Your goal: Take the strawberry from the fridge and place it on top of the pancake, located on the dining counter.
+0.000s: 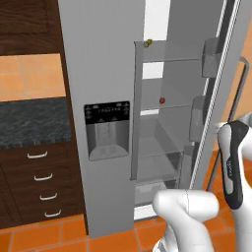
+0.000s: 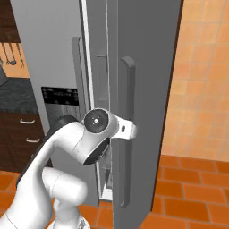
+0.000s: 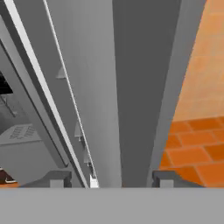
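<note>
Simulated kitchen with an orange tiled floor [image 1: 44,236] and a paler orange tiled wall [image 2: 201,67]. Along the left, dark wood cabinets [image 1: 29,24] above and a dark wood drawer stack [image 1: 42,184] below with curved pale handles, topped by a black, marbled wall counter [image 1: 32,120]. Centre of the left base view: tall light-grey fridge [image 1: 98,59], smooth and matte, left door shut and carrying a black-panelled dispenser [image 1: 107,130] with a recessed grey bay. Right door [image 1: 224,74] swung open, seen nearly edge-on, with translucent door bins on its inner face and a long vertical handle [image 2: 129,129] on the outside. Inside, clear glass shelves stacked in a pale compartment. On the middle shelf, near the front edge, the strawberry [image 1: 162,100]: tiny, roundish, bright red, resting alone. On the top shelf, a small yellowish-olive item [image 1: 147,44] near the back left corner. White arm with dark joints rising in the foreground, wrist reaching toward the open door's edge. In the hand view, gripper [image 3: 113,178] with two small grey finger tips spread apart, straddling the grey door edge at the bottom of the frame, nothing pinched between them; contact with the door impossible to tell.
</note>
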Robot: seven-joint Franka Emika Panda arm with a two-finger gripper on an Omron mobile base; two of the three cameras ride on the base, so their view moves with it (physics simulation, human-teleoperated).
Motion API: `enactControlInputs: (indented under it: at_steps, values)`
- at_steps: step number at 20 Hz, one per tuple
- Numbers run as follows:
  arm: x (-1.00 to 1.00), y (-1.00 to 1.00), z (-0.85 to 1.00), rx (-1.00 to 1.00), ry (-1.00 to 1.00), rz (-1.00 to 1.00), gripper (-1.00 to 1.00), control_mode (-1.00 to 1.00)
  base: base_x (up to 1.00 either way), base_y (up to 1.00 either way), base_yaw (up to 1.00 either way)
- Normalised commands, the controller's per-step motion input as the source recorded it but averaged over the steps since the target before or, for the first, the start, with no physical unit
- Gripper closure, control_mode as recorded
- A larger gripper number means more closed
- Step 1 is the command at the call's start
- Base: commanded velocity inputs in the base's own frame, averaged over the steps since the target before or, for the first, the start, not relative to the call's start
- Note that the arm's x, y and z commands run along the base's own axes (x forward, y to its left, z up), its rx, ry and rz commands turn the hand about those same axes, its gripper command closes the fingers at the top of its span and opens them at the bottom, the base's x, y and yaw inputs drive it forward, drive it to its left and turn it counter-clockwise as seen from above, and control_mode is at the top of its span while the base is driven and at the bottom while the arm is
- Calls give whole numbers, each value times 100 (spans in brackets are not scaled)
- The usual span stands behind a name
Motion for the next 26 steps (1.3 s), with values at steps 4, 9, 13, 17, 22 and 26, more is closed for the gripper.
enactControlInputs:
  at_steps: [4, 9, 13, 17, 22, 26]
  values:
    - [-28, 47, 30, -27, 17, -14, -100, -100, 0, 0, 0]
    - [20, 30, 2, -54, 23, -3, -100, -100, 0, 0, 0]
    - [6, 3, 31, -47, 53, -1, -100, -100, 0, 0, 0]
    - [4, 0, 32, -54, 77, 4, -100, -100, 0, 0, 0]
    - [13, 0, -10, -50, 84, 21, -100, -100, 0, 0, 0]
    - [15, -20, -23, -13, 28, 22, -100, -100, 0, 0, 0]
